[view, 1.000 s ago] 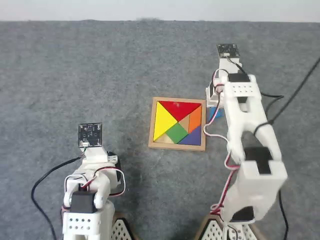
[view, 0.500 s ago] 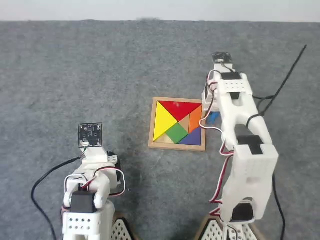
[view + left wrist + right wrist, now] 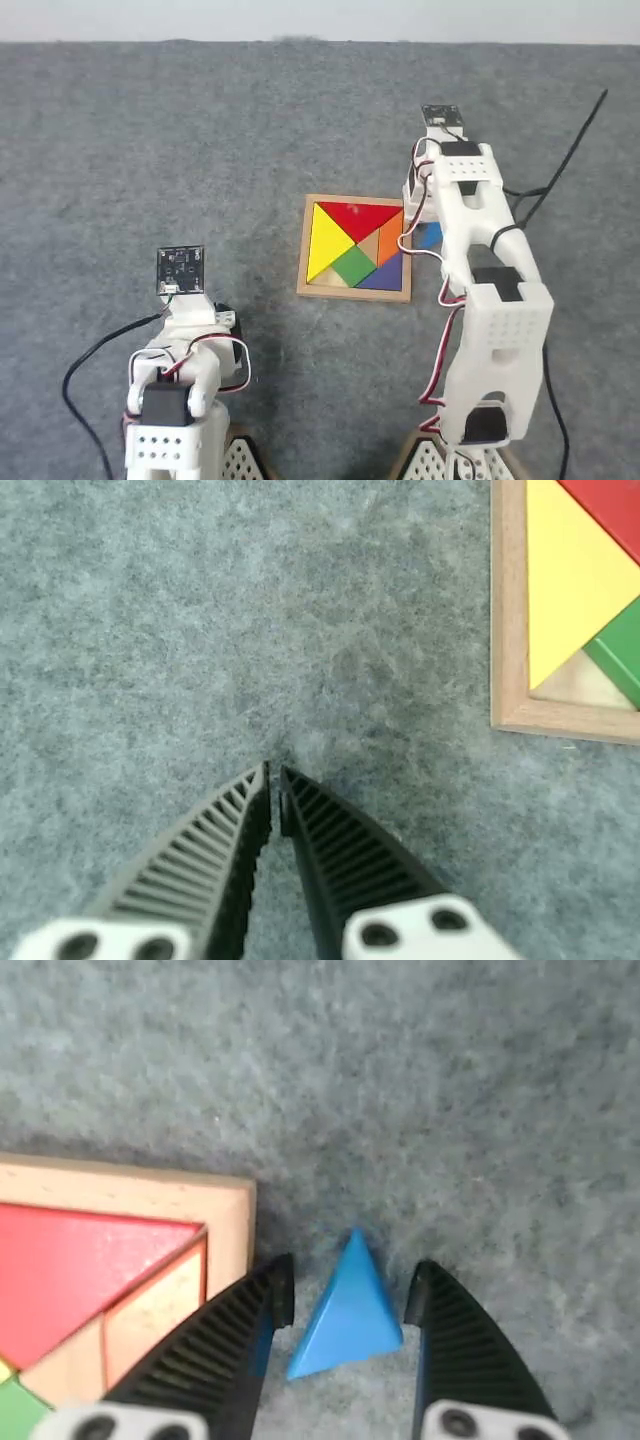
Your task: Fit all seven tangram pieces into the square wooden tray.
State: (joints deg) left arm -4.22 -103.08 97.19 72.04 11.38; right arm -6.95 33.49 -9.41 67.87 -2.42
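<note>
Straddling the blue triangle (image 3: 345, 1312), the right hand (image 3: 350, 1275) is partly open, with one finger on each side of the piece. The triangle lies flat on the grey counter (image 3: 150, 150); I cannot tell whether either finger touches it. From above, it sits at 3 o'clock from the tray (image 3: 355, 294), just beside the rim and outside it. Inside the tray, a red triangle (image 3: 355, 215) fills the 12 o'clock side and a yellow triangle (image 3: 325, 243) the 9 o'clock side. A green square (image 3: 353, 265) lies toward 6 o'clock, an orange piece (image 3: 390, 240) at 3 and a purple piece (image 3: 385, 277) at 5. The left hand (image 3: 273, 775) is clenched, fingertips together, over the counter at 8 o'clock from the tray, well apart.
</note>
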